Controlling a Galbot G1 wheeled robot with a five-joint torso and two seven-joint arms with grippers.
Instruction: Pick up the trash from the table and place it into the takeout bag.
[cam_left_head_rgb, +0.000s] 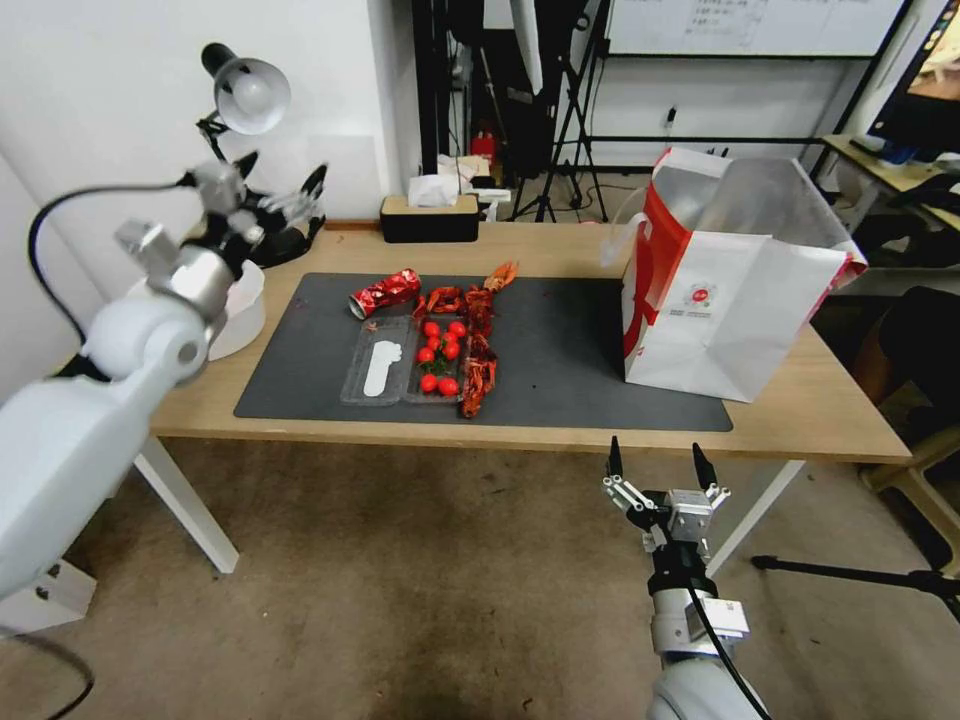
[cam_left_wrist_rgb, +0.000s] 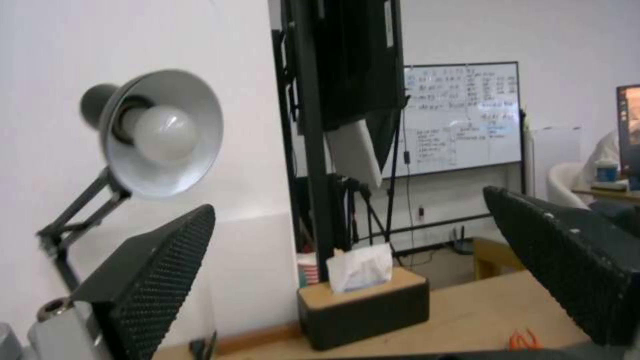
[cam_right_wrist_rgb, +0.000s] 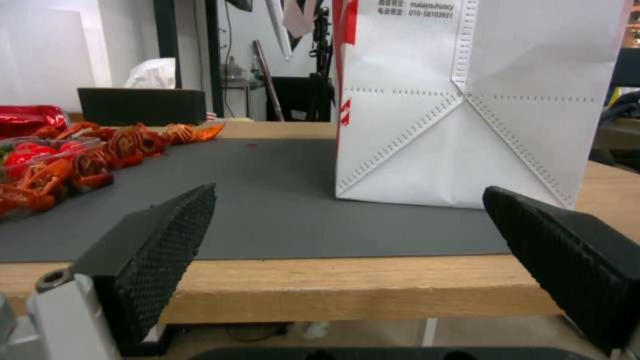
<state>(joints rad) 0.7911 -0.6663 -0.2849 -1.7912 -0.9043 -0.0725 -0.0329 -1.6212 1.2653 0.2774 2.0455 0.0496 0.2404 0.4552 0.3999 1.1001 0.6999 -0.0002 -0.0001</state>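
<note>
Right gripper (cam_left_head_rgb: 655, 458) wide open, empty, low before the table (cam_left_head_rgb: 820, 425) edge. Takeout bag (cam_left_head_rgb: 722, 300) just ahead; red can (cam_left_head_rgb: 384, 292) far off to its left.

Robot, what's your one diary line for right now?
left claw: open, raised by lamp | right claw: open, before table | can: on mat

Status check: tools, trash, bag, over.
Left tool open, raised by the lamp. Right tool open, before table edge. Crushed red can on mat; takeout bag upright. Nothing blocking.

light-wood table (cam_left_head_rgb: 560, 250), dark grey mat (cam_left_head_rgb: 560, 340), tissue box (cam_left_head_rgb: 430, 218)
</note>
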